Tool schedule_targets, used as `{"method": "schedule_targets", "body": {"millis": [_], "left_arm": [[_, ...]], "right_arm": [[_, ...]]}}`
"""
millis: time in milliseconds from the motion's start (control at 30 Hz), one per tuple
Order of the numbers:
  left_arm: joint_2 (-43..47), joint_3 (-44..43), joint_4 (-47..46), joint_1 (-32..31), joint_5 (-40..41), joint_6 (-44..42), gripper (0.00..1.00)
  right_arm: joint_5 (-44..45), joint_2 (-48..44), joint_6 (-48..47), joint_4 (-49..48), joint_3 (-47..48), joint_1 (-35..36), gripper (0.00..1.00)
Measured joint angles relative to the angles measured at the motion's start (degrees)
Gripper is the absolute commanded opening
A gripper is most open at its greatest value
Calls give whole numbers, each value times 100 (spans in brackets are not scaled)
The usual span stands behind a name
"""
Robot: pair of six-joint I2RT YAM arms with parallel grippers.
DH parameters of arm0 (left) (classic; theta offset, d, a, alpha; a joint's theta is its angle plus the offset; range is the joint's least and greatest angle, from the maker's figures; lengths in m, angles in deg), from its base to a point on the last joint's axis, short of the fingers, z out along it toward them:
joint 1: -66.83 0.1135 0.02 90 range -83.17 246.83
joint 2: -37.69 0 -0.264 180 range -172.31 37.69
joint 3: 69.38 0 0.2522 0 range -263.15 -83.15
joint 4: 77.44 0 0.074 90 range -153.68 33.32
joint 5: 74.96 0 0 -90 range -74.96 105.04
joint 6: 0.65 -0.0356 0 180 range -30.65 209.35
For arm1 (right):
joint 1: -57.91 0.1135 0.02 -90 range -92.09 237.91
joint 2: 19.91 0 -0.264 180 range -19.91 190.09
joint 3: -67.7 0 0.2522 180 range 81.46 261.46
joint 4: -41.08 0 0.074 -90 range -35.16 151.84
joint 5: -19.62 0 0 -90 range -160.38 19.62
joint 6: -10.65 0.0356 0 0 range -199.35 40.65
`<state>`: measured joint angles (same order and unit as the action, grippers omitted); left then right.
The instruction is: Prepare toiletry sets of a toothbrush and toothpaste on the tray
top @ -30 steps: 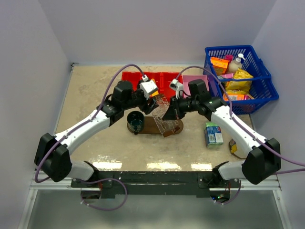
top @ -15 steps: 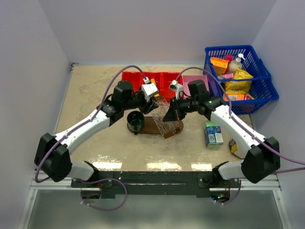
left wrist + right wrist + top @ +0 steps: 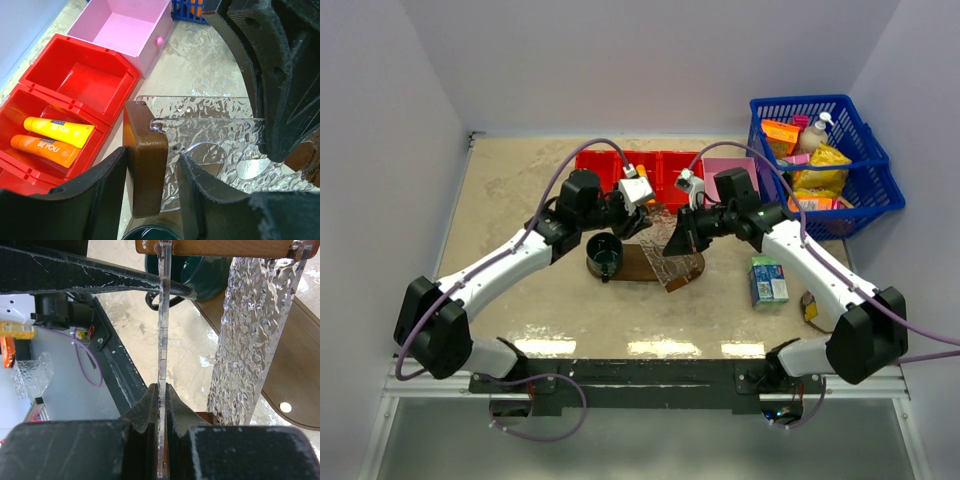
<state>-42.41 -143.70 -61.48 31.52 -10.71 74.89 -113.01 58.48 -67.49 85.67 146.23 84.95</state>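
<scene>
Left wrist view: one yellow and one orange toothpaste tube (image 3: 50, 137) lie at 9 o'clock; left fingers (image 3: 102, 195) straddle a brown wooden bar (image 3: 146, 170), contact unclear; right fingers (image 3: 150, 412) pinch a clear textured panel (image 3: 161, 340).

Left gripper (image 3: 150, 175) straddles a brown wooden block (image 3: 146, 165) (one yellow and one orange toothpaste tube (image 3: 52, 137) in the red bin (image 3: 75, 75))

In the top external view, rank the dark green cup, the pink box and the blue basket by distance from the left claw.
1. Dark green cup, just near-side of the left claw.
2. Pink box, to its right, at the back.
3. Blue basket, far right corner.
</scene>
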Motion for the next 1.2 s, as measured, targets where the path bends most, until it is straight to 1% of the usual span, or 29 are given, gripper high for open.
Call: {"method": "schedule_targets", "body": {"millis": [33, 67, 267, 467, 633, 833, 1200], "left_arm": [[-20, 0, -13, 0, 9, 26, 0], [-37, 0, -26, 0, 24, 42, 0], [-282, 0, -87, 2, 208, 293, 0], [-549, 0, -83, 2, 350, 619, 0], [-682, 0, -70, -4, 413, 789, 0], [-850, 0, -55, -7, 505, 955, 0], [-1176, -20, 57, -15, 586, 1156, 0]], "right_arm": [[31, 2, 2, 0, 0, 0, 0], [83, 9, 2, -2, 0, 0, 7], [433, 42, -20, -160, -85, 2, 18], [763, 57, -61, -422, -240, 22, 24], [964, 157, -105, -649, -264, 22, 30], [1246, 186, -186, -809, -444, 22, 35], [1676, 186, -170, -1049, -846, 22, 54]]}}
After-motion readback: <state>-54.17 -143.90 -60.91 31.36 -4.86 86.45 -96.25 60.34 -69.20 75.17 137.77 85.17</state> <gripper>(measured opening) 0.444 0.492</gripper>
